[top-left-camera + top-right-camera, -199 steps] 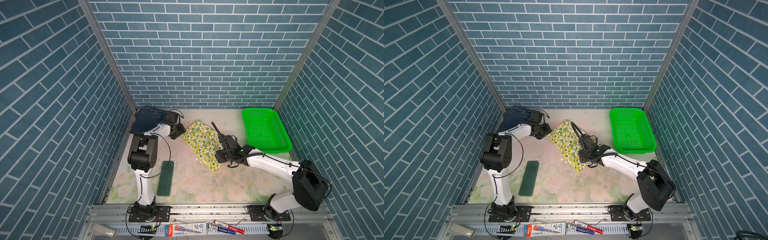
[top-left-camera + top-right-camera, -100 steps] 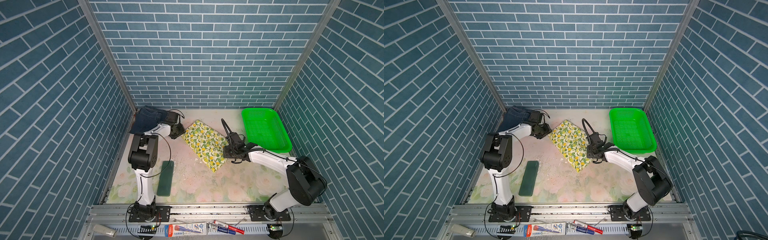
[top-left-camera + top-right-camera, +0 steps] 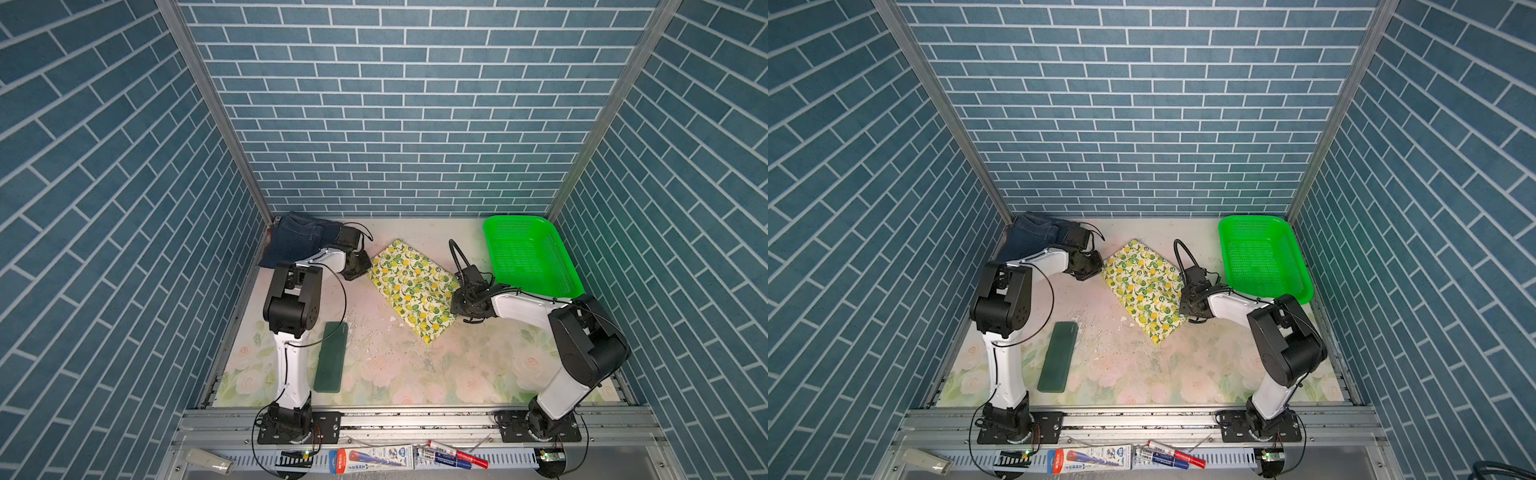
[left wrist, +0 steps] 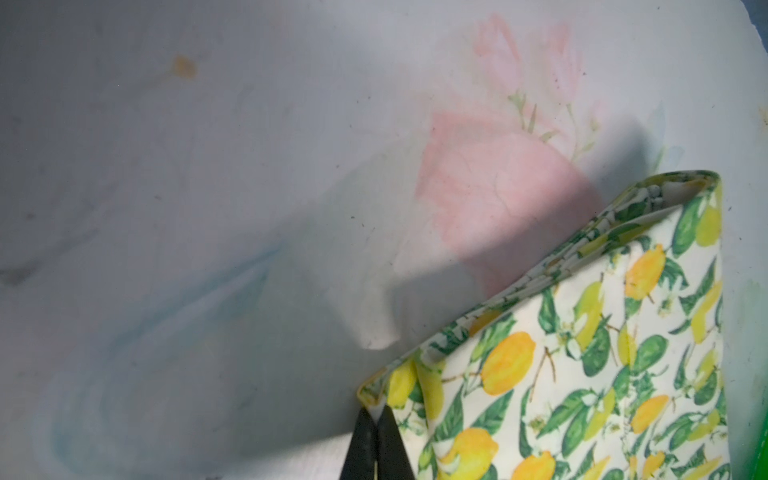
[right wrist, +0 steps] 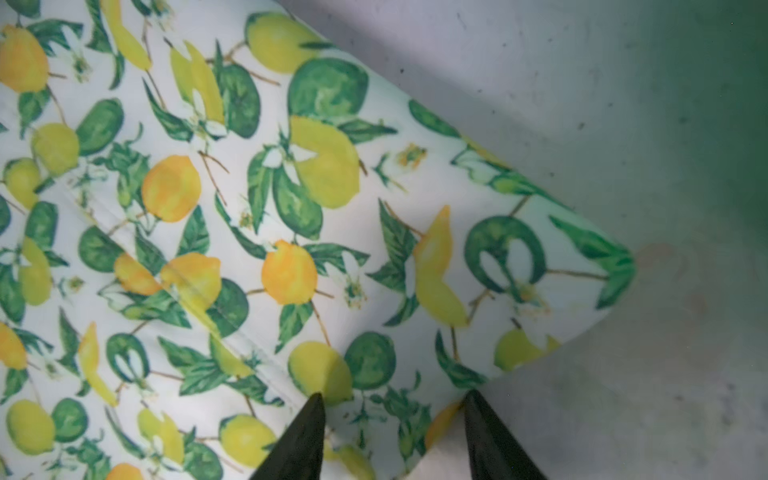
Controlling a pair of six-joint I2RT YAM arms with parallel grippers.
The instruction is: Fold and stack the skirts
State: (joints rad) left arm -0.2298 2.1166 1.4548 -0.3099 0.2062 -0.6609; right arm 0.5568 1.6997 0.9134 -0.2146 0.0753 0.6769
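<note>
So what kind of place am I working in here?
Probably a lab robot test cell, not a home: brick-print panel walls, two robot arms bolted to an aluminium rail, and a floral printed table cover.

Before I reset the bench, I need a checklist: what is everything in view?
lemon skirt: one, cream with yellow and green print, folded, mid-table
denim skirt: one, dark blue, back left corner
basket: one, bright green, empty, back right
pad: one, dark green, front left
table: one, pale floral cover
pens: a few, red and blue, front rail
walls: three, blue brick pattern
left hand: one, black, shut on the lemon skirt's corner
right hand: one, black, open over the lemon skirt's edge
</note>
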